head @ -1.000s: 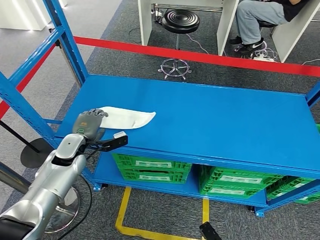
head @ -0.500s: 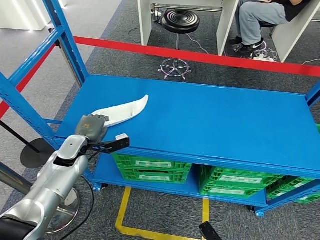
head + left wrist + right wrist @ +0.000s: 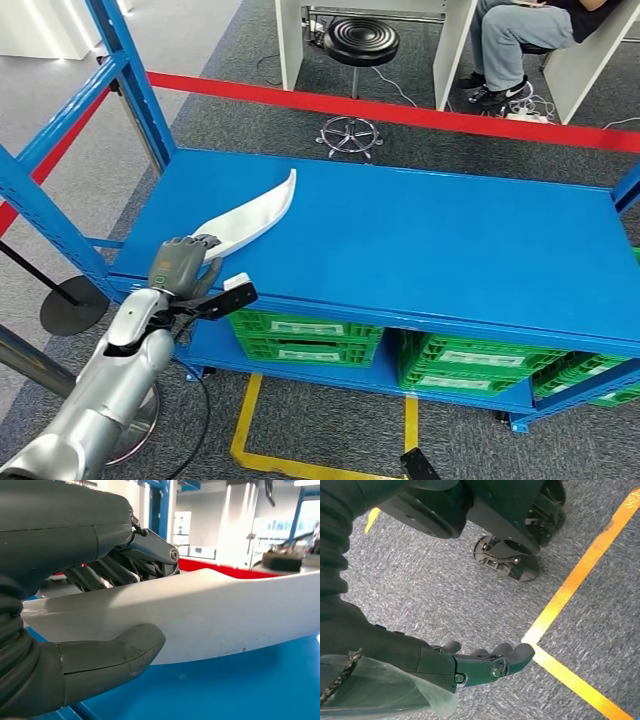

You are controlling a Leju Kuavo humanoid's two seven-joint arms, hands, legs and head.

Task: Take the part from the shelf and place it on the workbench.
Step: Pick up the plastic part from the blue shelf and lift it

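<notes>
A long, white, curved part (image 3: 249, 214) lies tilted over the left end of the blue shelf board (image 3: 423, 235), its far tip raised. My left hand (image 3: 180, 264) grips its near end at the shelf's front left corner. In the left wrist view the grey thumb (image 3: 113, 655) presses one side of the white part (image 3: 211, 612) and the dark fingers (image 3: 124, 565) close over the other side. My right hand (image 3: 486, 665) hangs over grey carpet, fingers stretched out, holding nothing.
Blue uprights (image 3: 128, 75) stand at the shelf's left end. Green crates (image 3: 306, 335) fill the lower level. Behind the shelf runs a red tape (image 3: 392, 112), then a black stool (image 3: 361, 42) and a seated person (image 3: 521, 35). Yellow floor lines (image 3: 249, 425) lie below.
My left hand has closed on the part's near end and drawn back toward the shelf's front edge. The part went from lying flat to tilted, its far tip lifted and swung away from me.
</notes>
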